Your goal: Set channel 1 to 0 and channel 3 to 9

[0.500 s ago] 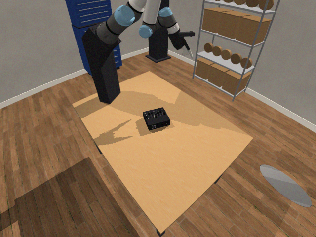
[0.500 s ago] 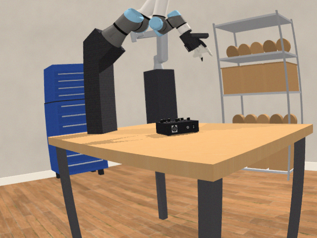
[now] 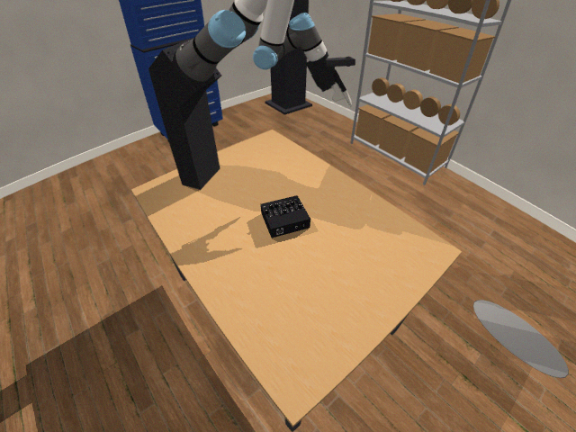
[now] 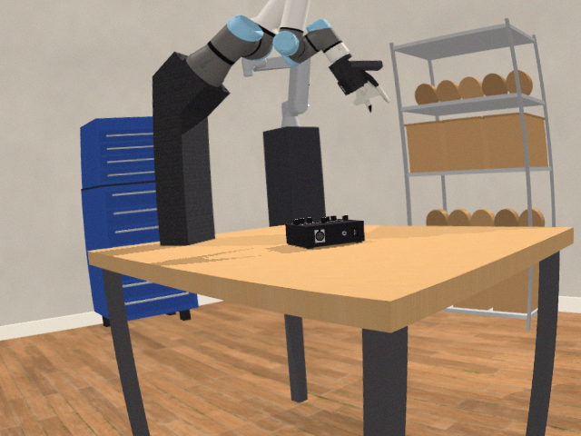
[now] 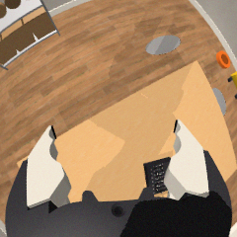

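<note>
High above the table (image 3: 297,297) (image 4: 328,276) (image 5: 148,114), open jaws (image 3: 341,90) (image 4: 379,98) well apart.

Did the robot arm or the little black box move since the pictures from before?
No, nothing visibly changed: the arm and its open gripper look the same, and the black lighting desk stayed on the table.
</note>
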Controlling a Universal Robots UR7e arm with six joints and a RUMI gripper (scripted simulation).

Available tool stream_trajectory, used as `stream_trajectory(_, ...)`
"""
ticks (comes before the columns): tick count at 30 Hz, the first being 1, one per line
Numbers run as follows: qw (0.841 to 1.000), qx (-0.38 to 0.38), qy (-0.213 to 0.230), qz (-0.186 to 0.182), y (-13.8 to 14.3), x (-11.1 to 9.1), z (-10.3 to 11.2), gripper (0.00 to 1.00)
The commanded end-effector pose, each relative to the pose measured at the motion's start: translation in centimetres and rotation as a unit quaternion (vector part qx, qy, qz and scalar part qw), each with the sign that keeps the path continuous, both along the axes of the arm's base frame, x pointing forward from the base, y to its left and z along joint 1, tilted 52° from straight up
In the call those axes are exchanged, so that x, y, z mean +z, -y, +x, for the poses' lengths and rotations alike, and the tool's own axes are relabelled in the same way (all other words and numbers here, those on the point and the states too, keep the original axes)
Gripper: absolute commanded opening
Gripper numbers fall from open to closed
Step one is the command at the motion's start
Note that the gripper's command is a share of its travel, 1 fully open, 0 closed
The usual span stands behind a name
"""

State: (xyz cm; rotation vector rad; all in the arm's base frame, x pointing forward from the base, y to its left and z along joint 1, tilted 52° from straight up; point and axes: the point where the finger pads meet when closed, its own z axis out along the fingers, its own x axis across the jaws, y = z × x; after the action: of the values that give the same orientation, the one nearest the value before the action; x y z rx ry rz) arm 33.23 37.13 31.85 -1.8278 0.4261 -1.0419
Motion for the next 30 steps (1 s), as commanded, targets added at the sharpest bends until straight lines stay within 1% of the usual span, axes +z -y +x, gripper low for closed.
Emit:
stream_trajectory(1,1.0,0.0,0.0,0.0,0.0,0.0,0.0,1.0)
stream_trajectory(9,1.0,-0.003,-0.005,0.001,0.2,-0.3,0.4,1.0)
stream_trajectory(13,1.0,-0.012,-0.02,0.003,0.8,-1.1,1.6,1.0)
stream_trajectory(17,0.998,-0.029,-0.046,0.009,1.9,-2.5,3.5,1.0)
stream_trajectory(19,0.998,-0.029,-0.046,0.009,1.9,-2.5,3.5,1.0)
stream_trajectory(25,0.992,-0.067,-0.106,0.027,4.8,-5.7,7.7,1.0)
stream_trajectory(30,0.978,-0.111,-0.169,0.056,8.7,-9.0,11.6,1.0)
